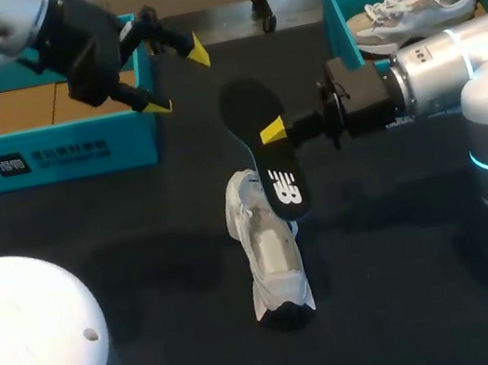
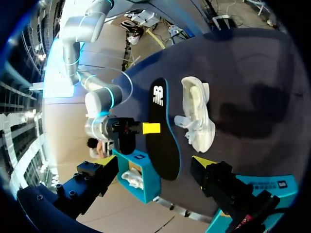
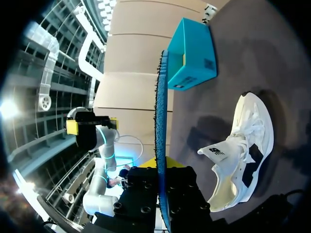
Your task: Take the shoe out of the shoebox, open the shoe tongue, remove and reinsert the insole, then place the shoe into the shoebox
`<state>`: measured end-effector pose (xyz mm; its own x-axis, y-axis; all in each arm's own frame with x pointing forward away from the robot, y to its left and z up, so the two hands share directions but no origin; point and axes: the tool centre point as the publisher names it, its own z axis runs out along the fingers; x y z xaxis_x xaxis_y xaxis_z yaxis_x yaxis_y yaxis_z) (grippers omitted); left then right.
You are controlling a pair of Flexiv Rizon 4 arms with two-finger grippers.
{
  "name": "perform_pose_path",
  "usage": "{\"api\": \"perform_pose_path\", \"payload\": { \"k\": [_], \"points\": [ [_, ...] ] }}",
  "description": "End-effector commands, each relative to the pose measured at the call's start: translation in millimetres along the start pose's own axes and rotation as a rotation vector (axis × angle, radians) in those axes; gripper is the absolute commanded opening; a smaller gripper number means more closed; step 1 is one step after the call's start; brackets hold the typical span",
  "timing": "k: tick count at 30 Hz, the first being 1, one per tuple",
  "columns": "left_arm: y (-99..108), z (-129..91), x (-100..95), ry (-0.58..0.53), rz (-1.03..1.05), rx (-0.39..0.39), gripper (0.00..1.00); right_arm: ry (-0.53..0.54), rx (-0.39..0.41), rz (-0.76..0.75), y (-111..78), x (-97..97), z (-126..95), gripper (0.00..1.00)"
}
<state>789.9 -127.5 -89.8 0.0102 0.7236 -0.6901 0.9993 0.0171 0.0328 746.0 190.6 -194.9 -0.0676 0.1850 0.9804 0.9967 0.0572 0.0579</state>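
Note:
A white shoe lies on the dark table, tongue pulled up. Above it hangs the black insole, held at its middle by my right gripper, which comes in from the right and is shut on it. In the right wrist view the insole stands edge-on between the fingers, with the shoe beside it. My left gripper is open wide, up near the left teal shoebox. In the left wrist view, the insole and shoe lie ahead of the left gripper.
A second teal box at the back right holds another pale shoe. The left shoebox has a brown cardboard floor. Dark tabletop lies around the shoe. White arm bases stand at the front corners.

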Motion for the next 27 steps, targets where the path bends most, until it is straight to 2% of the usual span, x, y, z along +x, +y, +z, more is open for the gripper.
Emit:
{"api": "perform_pose_path", "payload": {
  "k": [1,5,8,10,14,17,23,27],
  "points": [
    [4,0,-3.0,0.102,-0.001,0.008,1.0,-0.004,0.0,0.001,-0.2,0.5,1,0.0],
    [15,1,-21.3,0.255,0.005,0.004,1.0,-0.004,0.0,0.001,-0.2,0.5,1,0.0],
    [20,1,-29.7,0.338,0.004,-0.028,1.0,-0.004,0.0,0.001,-0.2,0.5,1,0.0],
    [22,4,-32.5,0.372,-0.012,-0.016,1.0,-0.004,0.0,0.001,-0.2,0.5,1,0.0],
    [25,10,-35.7,0.416,-0.047,0.029,1.0,-0.004,0.0,0.001,-0.2,0.5,1,0.0],
    [31,12,-36.7,0.456,-0.055,0.033,1.0,-0.004,0.0,0.001,-0.2,0.5,1,0.0],
    [40,18,-32.3,0.527,-0.062,0.078,1.0,-0.004,0.0,0.001,-0.2,0.5,1,0.0],
    [44,22,-32.1,0.583,-0.093,0.07,1.0,-0.004,0.0,0.001,-0.2,0.5,1,0.0]
  ]
}}
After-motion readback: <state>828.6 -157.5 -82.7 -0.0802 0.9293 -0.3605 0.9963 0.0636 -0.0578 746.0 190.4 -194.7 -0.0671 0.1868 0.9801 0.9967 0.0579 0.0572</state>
